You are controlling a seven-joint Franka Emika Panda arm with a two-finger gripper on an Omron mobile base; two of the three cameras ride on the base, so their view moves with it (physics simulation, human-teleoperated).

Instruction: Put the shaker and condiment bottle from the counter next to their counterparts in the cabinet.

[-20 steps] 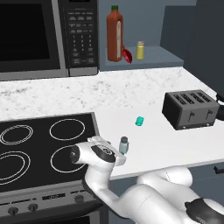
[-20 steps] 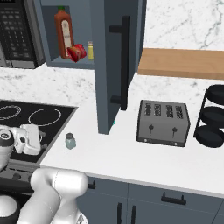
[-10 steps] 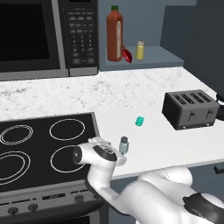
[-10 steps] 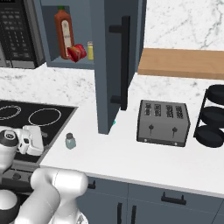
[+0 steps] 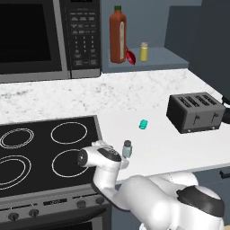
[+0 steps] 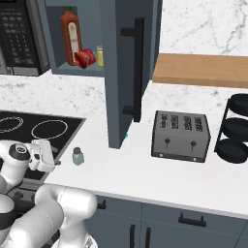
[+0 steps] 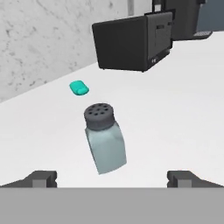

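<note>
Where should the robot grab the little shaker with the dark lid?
Best around the glassy body of the shaker, just under its dark cap. It stands upright on the counter, so coming in level from the side fits. The tool already faces it, open, one finger at each side. The cap is small and rounded, likely a poorer hold.

Arm folded low, elbow bent sharply, forearm reaching back up. Gripper point(image 7: 112, 178) held level near front edge, jaws spread wide, nothing between fingertips point(image 7: 41, 178). Hand point(image 6: 41, 155) turned sideways.
</note>
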